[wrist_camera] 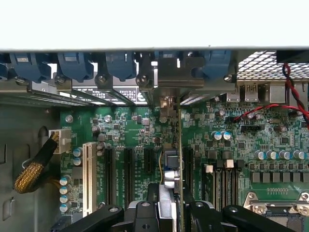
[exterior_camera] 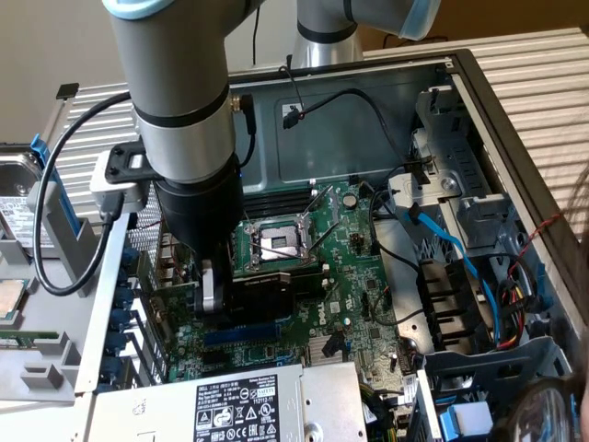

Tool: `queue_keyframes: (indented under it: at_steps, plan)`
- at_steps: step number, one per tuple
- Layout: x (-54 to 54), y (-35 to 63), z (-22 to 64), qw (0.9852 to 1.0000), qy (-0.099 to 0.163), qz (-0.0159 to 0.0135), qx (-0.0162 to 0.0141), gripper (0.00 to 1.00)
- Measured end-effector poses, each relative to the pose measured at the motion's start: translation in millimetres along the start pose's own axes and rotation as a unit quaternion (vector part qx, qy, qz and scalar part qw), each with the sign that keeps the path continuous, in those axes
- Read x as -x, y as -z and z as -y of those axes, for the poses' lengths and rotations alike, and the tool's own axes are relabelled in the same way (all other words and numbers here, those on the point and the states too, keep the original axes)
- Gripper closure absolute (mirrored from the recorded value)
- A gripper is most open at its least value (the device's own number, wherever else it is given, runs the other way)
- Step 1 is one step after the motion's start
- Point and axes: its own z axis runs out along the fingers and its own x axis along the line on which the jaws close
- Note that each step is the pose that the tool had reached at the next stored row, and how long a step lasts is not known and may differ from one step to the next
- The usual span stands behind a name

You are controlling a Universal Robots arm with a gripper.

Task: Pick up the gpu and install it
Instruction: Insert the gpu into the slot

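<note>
My gripper (exterior_camera: 219, 299) reaches down into the open computer case, over the large green motherboard (exterior_camera: 354, 267). It is shut on the gpu (exterior_camera: 267, 296), whose black heatsink block shows beside the silver finger (exterior_camera: 213, 284). In the wrist view the gpu (wrist_camera: 180, 140) stands edge-on as a thin vertical line between my fingers (wrist_camera: 166, 205), above the black expansion slots (wrist_camera: 128, 169). Its metal bracket (wrist_camera: 169, 84) is up against the rear slot openings of the case. Whether the card's lower edge sits in a slot is hidden.
A white slot (wrist_camera: 88, 176) lies beside the black ones. The CPU socket (exterior_camera: 276, 241) sits behind the card and the power supply (exterior_camera: 230, 405) in front. Blue and black cables (exterior_camera: 442, 239) crowd the exterior view's right. A red-black wire (wrist_camera: 270, 108) crosses the board. Blue slot latches (wrist_camera: 72, 65) line the rear.
</note>
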Motion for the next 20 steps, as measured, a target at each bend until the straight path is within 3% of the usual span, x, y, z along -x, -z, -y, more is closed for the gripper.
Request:
queue_keyframes:
  at_steps: [6,20]
  plan:
    - [-1.3,-0.3,3.9,1.0,0.0,0.0,0.0,0.71]
    - [-1.5,-0.8,3.0,1.0,-0.002,0.0,0.0,0.71]
